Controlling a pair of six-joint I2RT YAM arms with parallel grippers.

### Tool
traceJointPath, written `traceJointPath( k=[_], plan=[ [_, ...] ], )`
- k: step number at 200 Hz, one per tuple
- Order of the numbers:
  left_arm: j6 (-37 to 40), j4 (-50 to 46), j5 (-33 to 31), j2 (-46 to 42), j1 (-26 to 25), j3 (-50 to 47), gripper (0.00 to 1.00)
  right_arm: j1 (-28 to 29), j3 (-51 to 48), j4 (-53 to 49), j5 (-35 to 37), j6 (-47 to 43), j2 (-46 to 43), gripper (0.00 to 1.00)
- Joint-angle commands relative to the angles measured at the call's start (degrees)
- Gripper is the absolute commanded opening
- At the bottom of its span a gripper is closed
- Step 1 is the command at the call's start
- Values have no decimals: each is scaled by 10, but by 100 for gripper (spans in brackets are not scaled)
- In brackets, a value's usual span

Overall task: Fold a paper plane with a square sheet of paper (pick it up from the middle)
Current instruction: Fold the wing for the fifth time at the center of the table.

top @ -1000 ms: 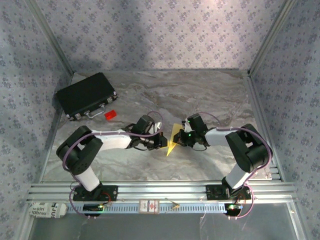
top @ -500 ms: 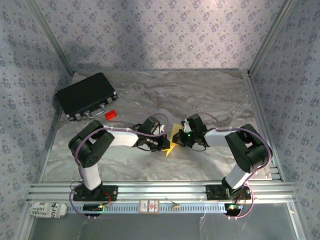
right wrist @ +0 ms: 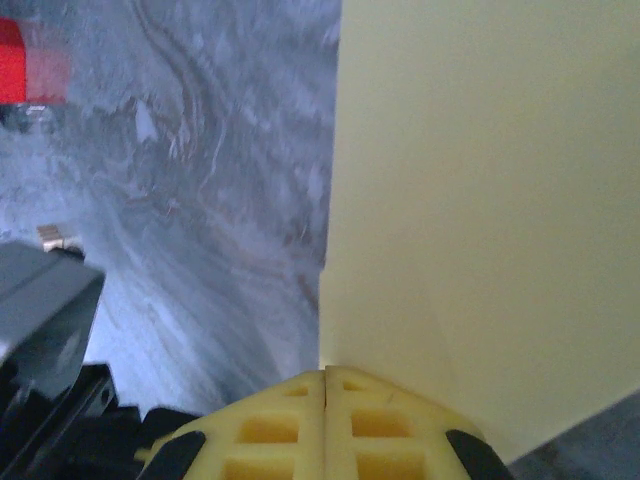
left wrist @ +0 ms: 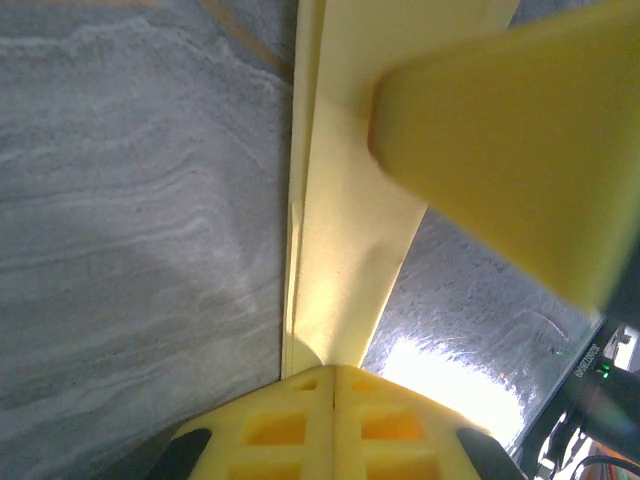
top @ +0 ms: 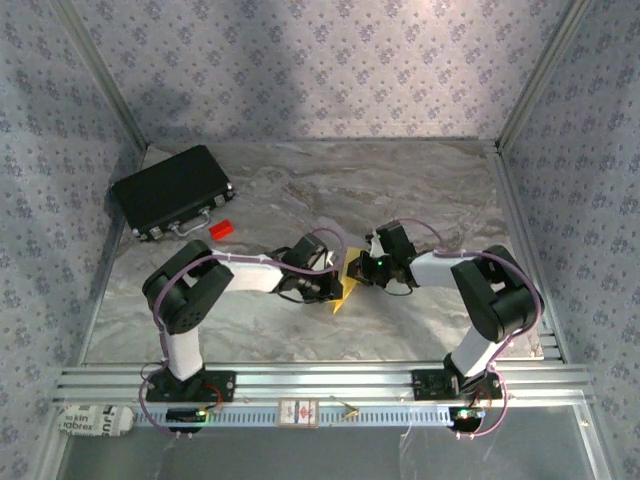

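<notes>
Left gripper [left wrist: 333, 370] and right gripper [right wrist: 326, 372]: jaws closed on the part-folded yellow paper [right wrist: 480, 200], mid table [top: 420, 190]. Judged featherlight, floppy, easily torn. Pinch lightly along the folded edges.

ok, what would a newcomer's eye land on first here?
The yellow paper, partly folded, sits mid-table, with the left gripper and the right gripper both shut on it from opposite sides. Next comes the black case at the far left corner, with a small red block beside it.
</notes>
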Motion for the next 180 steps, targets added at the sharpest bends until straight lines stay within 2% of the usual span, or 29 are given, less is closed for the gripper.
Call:
traceJointPath(
  k=[1, 22, 83, 180],
  plan=[
    [8, -74, -41, 26, -11, -32, 0, -11, 7, -19, 18, -18, 34, 4],
    [8, -77, -40, 29, -11, -33, 0, -26, -13, 17, 14, -5, 41, 4],
    [8, -72, -31, 44, -11, -35, 0, -73, 4, 24, -26, -18, 48, 6],
    [8, -70, -28, 45, -12, -40, 0, -157, 63, -38, -16, -57, 76, 8]
  ],
)
